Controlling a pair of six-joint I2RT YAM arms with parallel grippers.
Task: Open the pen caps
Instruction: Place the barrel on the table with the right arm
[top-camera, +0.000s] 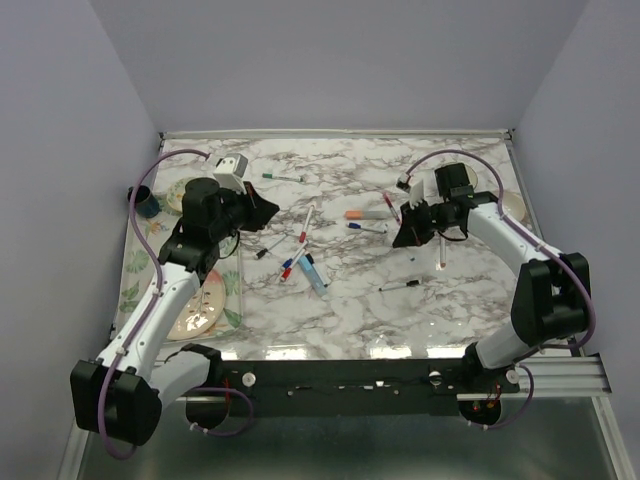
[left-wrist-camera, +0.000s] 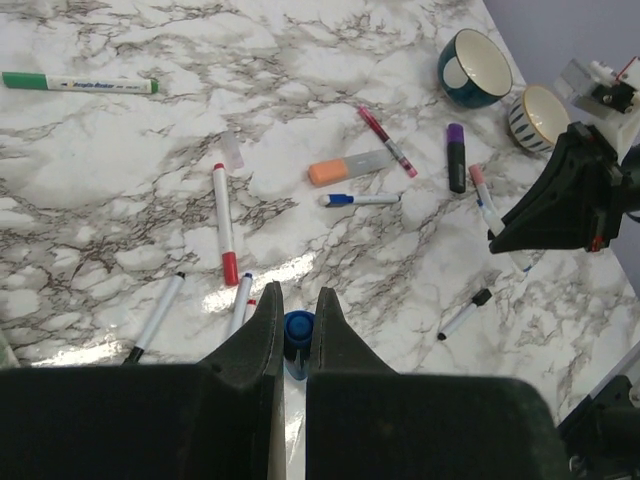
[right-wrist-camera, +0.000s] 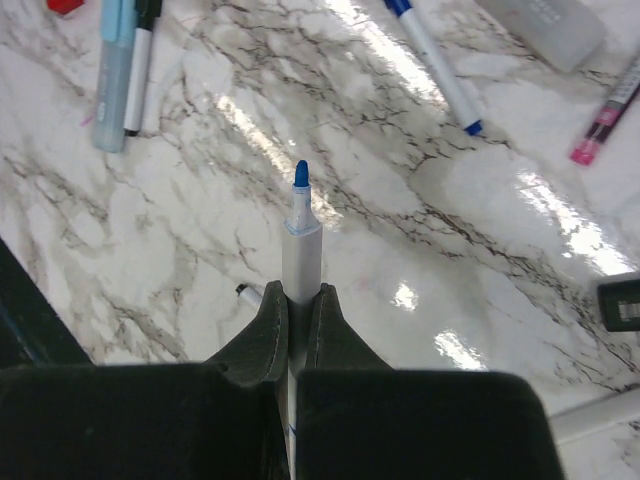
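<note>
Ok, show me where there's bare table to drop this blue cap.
Bare marble runs along the near edge, between the plate and the black-capped pen. Another free strip lies at the far edge, behind the green pen. The middle is crowded with pens and a highlighter.

Light: bright and even, from above.
Glare: white shiny patches on the grey-veined white marble bench (right-wrist-camera: 455, 350).
Shadows: small and soft beside the thin white plastic pens (left-wrist-camera: 225, 215).
Focus: mostly sharp.
</note>
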